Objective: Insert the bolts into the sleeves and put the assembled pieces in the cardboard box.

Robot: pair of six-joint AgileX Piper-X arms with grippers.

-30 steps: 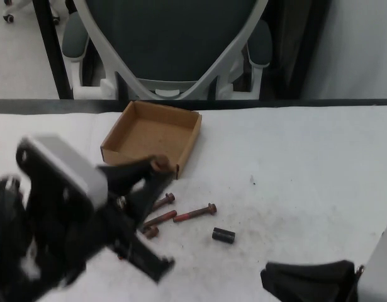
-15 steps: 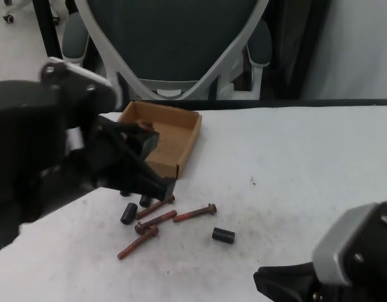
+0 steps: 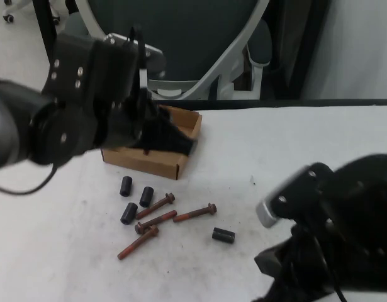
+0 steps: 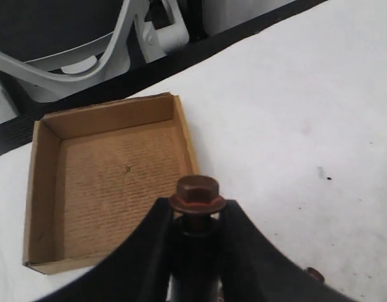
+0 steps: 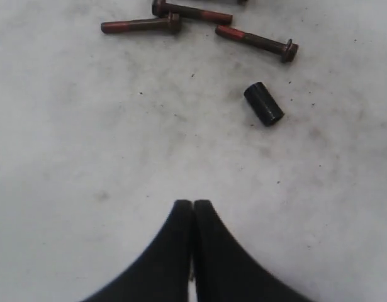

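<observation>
My left gripper (image 4: 194, 211) is shut on a rusty hex-head bolt (image 4: 196, 190), head towards the camera, above the near edge of the open cardboard box (image 4: 117, 182). The shank is hidden between the fingers, so I cannot tell if a sleeve is on it. From the high view this arm's gripper (image 3: 179, 143) hangs over the box (image 3: 143, 162). Several loose bolts (image 3: 194, 212) and black sleeves (image 3: 146, 196) lie on the white bench in front of the box. My right gripper (image 5: 193, 251) is shut and empty, short of one sleeve (image 5: 263, 104) and the bolts (image 5: 141, 25).
The right arm (image 3: 331, 239) fills the near right corner of the bench. One sleeve (image 3: 223, 236) lies apart between it and the bolt pile. An office chair (image 3: 180, 38) stands behind the bench's far edge. White bench surface (image 3: 306, 145) stretches to the right of the box.
The left arm has lifted from the near left of the bench up and back to the box, carrying the bolt. The right arm has risen further into view at the near right.
</observation>
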